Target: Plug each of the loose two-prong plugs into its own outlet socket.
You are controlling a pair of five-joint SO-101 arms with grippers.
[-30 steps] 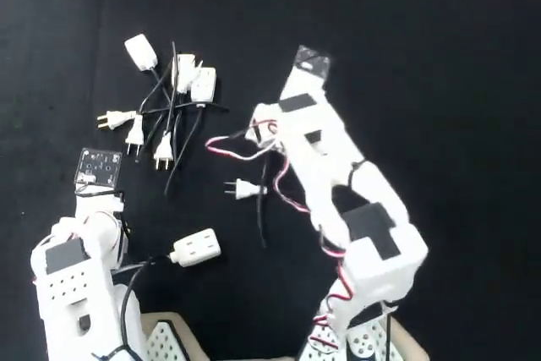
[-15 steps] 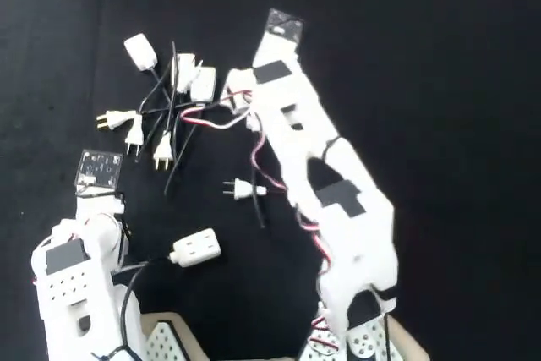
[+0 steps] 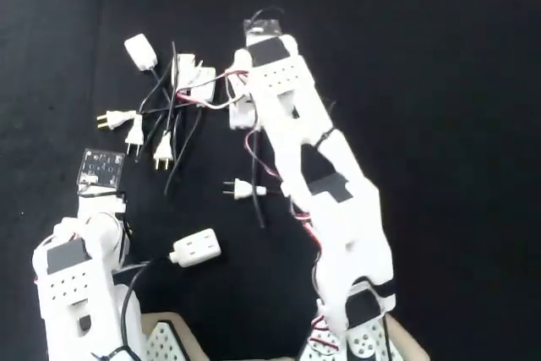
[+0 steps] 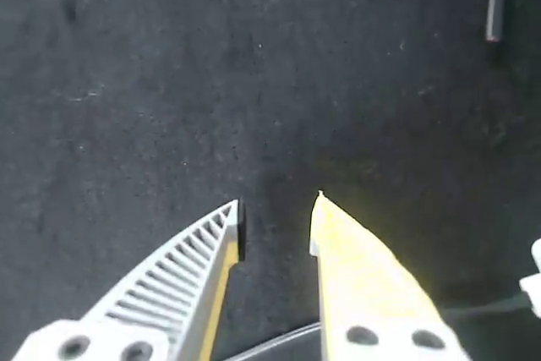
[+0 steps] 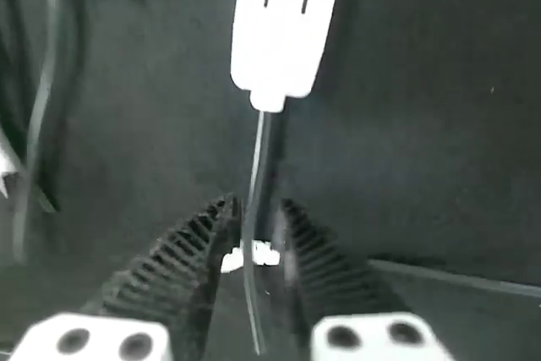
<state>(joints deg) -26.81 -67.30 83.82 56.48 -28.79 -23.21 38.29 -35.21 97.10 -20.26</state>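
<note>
Cord (image 5: 262,145) of an outlet socket (image 5: 283,23) runs between the right gripper (image 5: 258,207) jaws.

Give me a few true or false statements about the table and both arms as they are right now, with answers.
1. The left gripper is open over bare black cloth. True.
2. The right gripper holds a two-prong plug. False: it is open, astride the cord of a white outlet socket.
3. A lone plug lies apart from the tangle of cords. True.
4. The socket block near the left arm has a plug in it. False: no plug is in it.
</note>
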